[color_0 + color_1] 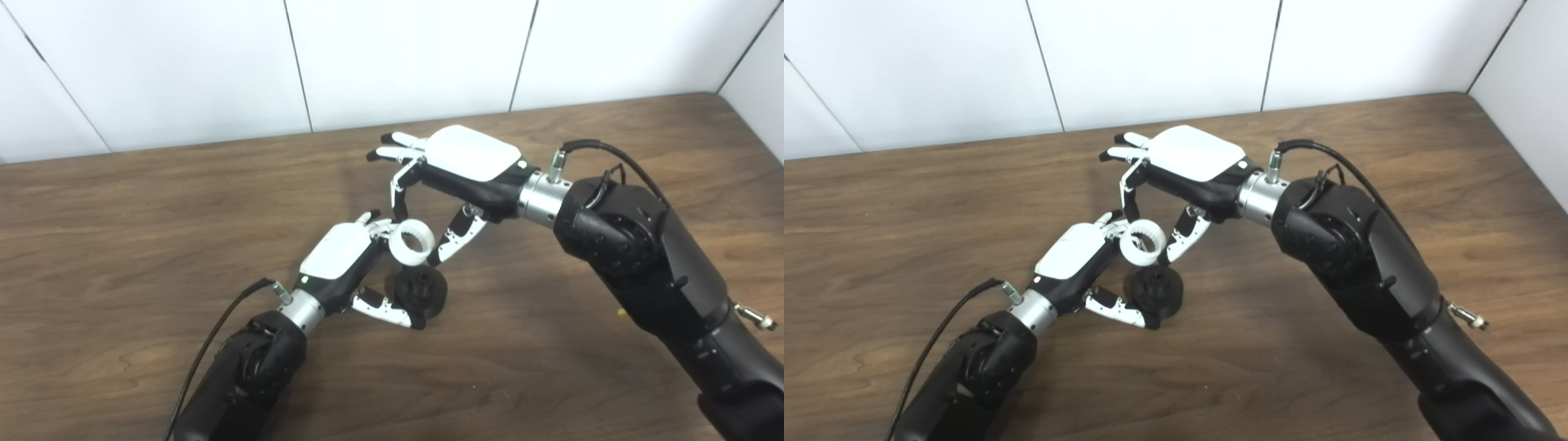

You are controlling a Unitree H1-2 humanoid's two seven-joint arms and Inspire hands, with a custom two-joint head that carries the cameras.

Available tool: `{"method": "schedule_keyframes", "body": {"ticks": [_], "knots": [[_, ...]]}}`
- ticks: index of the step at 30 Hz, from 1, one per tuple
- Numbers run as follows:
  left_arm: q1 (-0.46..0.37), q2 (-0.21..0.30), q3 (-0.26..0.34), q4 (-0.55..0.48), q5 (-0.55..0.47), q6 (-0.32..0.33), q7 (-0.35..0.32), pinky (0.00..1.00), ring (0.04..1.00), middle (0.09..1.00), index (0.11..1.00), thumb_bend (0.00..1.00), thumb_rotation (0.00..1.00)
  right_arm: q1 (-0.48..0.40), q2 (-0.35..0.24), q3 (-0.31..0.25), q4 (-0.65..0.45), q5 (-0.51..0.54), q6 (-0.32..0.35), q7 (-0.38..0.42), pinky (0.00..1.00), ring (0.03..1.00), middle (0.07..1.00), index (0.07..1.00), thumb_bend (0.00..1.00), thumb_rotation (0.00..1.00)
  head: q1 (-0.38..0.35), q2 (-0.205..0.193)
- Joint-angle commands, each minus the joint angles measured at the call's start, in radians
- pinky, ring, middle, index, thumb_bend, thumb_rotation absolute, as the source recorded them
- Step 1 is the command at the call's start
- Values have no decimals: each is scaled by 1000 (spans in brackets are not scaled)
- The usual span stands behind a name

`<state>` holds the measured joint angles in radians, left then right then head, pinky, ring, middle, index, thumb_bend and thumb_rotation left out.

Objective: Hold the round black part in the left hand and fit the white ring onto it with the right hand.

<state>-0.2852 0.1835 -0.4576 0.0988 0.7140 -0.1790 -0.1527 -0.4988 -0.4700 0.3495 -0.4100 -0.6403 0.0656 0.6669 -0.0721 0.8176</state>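
Observation:
The round black part (422,294) sits low over the wooden table, with my left hand (343,251) closed around it: the thumb presses its near left side and the fingers reach behind it. Just above it hangs the white ring (413,242), tilted so its ribbed inner face shows. My right hand (468,159) comes in from the right and pinches the ring between one bent finger and the thumb, with its other fingers stretched out to the left. The ring's lower edge is close to the black part's top; I cannot tell if they touch.
The brown wooden table (122,245) runs to a white panelled wall (184,61) at the back. My right forearm (649,263) is bulky and crosses the table's right side, with a cable looping above the wrist.

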Motion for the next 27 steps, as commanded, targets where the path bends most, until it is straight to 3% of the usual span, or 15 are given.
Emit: {"method": "schedule_keyframes", "body": {"ticks": [1,27], "knots": [[-6,4,-10,-23,4,-23,2,1000,895,850,478,517,50,-45,-8,-7,-38,5,-27,1,935,1000,947,481,509,129,-6,2],[8,10,-21,-20,3,-16,12,1000,893,851,477,518,50,-152,-70,-18,-63,-5,-43,150,913,999,933,481,512,132,-35,3]]}}
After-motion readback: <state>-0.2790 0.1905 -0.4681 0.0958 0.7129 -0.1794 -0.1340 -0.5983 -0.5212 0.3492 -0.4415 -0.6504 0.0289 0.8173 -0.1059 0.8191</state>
